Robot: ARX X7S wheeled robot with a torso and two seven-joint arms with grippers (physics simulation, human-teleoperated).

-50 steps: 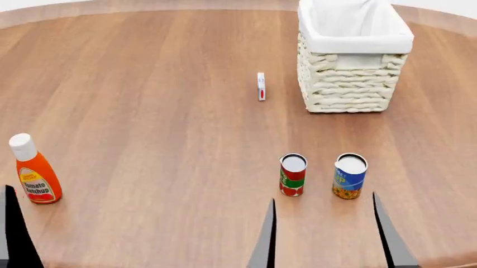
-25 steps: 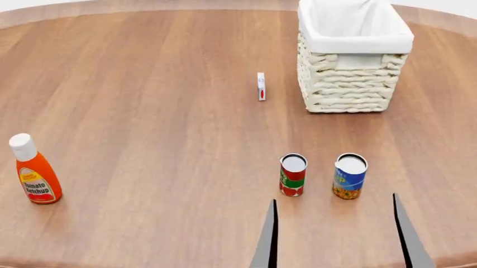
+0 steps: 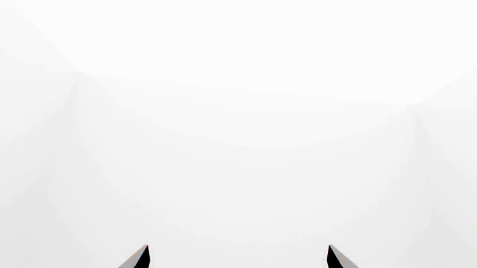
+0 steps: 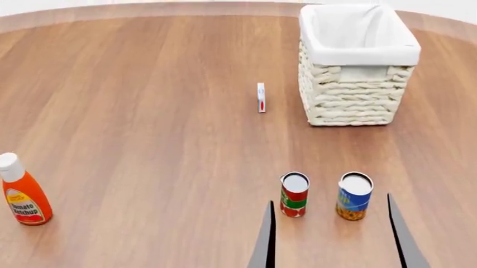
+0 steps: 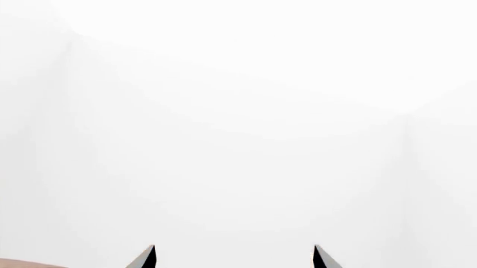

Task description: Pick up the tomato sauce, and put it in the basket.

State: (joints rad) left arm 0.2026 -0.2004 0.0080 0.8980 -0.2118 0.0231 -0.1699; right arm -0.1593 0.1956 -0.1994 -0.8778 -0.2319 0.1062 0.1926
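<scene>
Since a second ago the head view has tipped up a little: every object sits lower in the picture, the basket's open top shows more fully, and the orange-red ketchup bottle with a white cap (image 4: 22,192) has slid toward the 8 o'clock edge. The dark finger at the far left of that view is gone, so the left pincer (image 3: 237,258) is now out of the head camera's sight. In its own wrist view two dark tips stand spread, with blank white beyond.

The right pincer (image 4: 335,234) is also spread, nothing between its two dark fingers (image 4: 265,240), at 6 o'clock in the head view. I judge this a line-up for the reach; no grasp has begun.

The small tin can with a red-and-green tomato label (image 4: 294,194) stands upright on the brown wooden bench (image 4: 149,111), long axis vertical, silver top up, just beyond the right pincer. A blue-and-yellow-labelled can (image 4: 354,195) stands near it at 3 o'clock. The cream-white woven wicker basket (image 4: 356,95) lies well apart toward 12 o'clock, with a small white-and-red box (image 4: 261,97) at its 9 o'clock side.
</scene>
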